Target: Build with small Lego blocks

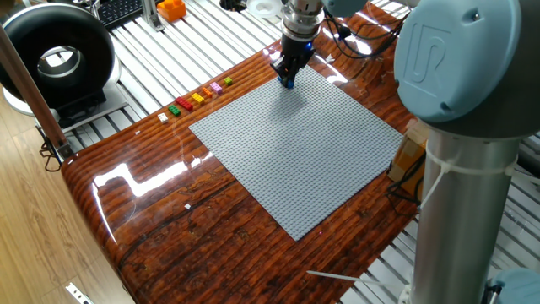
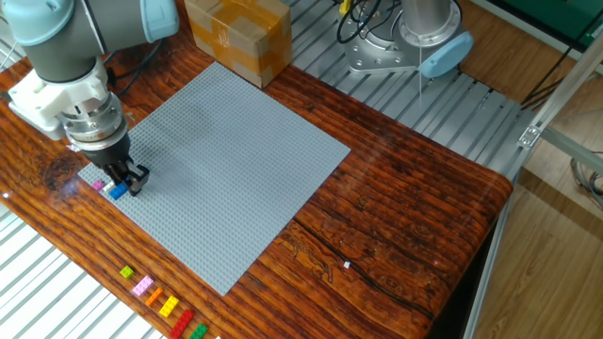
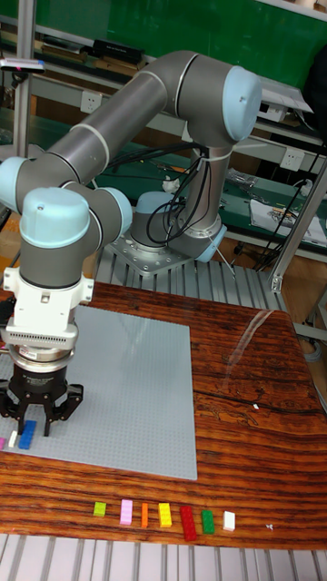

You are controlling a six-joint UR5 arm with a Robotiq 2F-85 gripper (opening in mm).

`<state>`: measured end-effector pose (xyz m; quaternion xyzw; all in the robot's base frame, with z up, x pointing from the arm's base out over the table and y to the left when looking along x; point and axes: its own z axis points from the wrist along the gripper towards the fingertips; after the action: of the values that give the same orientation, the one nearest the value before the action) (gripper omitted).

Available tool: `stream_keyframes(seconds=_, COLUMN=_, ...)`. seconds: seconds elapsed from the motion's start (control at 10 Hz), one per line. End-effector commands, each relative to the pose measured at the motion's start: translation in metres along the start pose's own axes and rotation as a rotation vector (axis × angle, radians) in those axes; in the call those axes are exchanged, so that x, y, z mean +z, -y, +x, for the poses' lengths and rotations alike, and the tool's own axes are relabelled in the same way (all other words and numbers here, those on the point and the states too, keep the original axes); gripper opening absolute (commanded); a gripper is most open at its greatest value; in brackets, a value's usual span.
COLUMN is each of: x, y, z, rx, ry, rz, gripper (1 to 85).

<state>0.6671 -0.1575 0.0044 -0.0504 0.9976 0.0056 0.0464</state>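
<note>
One blue brick between open gripper fingers on baseplate corner, beside pink brick; placing step; brick already released.

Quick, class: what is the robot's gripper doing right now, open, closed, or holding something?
Gripper: open around a blue Lego block, down at the corner of the grey baseplate.

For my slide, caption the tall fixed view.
UR5 gripper open around a blue Lego block at the grey baseplate's corner, seven spare blocks lined up below.
</note>
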Motion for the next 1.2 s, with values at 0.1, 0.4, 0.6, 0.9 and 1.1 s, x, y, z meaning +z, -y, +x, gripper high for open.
stream_keyframes(seconds=0.1, x=-0.001, y=-0.006, z=-0.002, rx=0.034, ry=0.007, rz=-0.027, gripper=40.0)
stream_keyframes(seconds=0.4, x=0.000, y=-0.018, z=-0.001, rx=0.110, ry=-0.001, rz=-0.074, gripper=38.0)
stream_keyframes(seconds=0.6, x=0.000, y=-0.024, z=0.002, rx=0.145, ry=-0.015, rz=-0.096, gripper=37.7)
stream_keyframes(seconds=0.9, x=-0.003, y=-0.034, z=0.007, rx=0.191, ry=-0.046, rz=-0.137, gripper=38.0)
stream_keyframes(seconds=1.1, x=-0.002, y=-0.013, z=0.009, rx=0.173, ry=-0.050, rz=-0.058, gripper=38.0)
